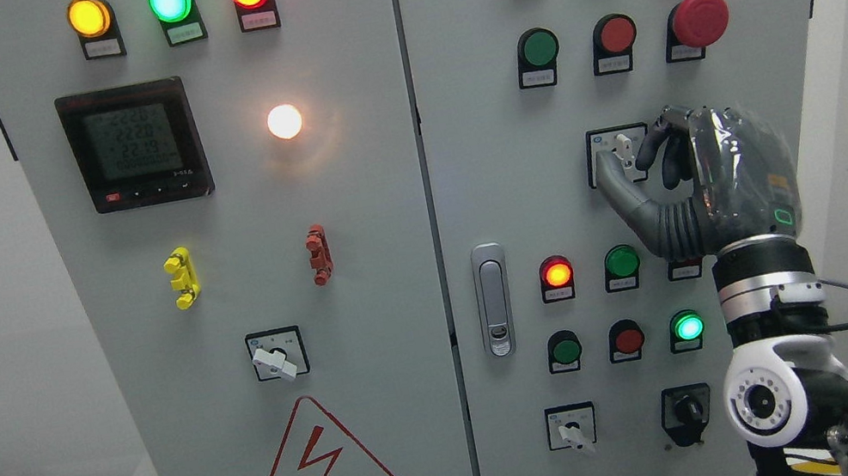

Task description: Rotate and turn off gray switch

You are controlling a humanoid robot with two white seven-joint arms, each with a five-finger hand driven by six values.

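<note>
Right robot hand [641,156] raised against the right-hand door of the control cabinet [483,175], right of centre in the frame. Arm entering from the lower right corner. Left robot hand not in view.

Gray switch [623,147]: small rotary selector on a dark square plate, right of centre, below the red mushroom stop button [700,19] and above a lit red indicator [557,273]. White lever visible, standing roughly upright with a slight tilt; exact position mark too small to read.

Progress, as a judgement: reach complete, contact made, rotation either just starting or not yet begun. Off position not confirmed. Remaining: turn of the lever to its off mark, then release and withdrawal.

Hand state: partly closed in a pinch. Thumb [613,183] extended up from below left of the lever, fingers [655,140] curled in from the right, lever between them. Appears to be touching on both sides; firmness of grip not determinable. Nothing else held.

Similar selectors elsewhere untouched: one lower left of centre [276,355], one at the bottom [572,428].
</note>
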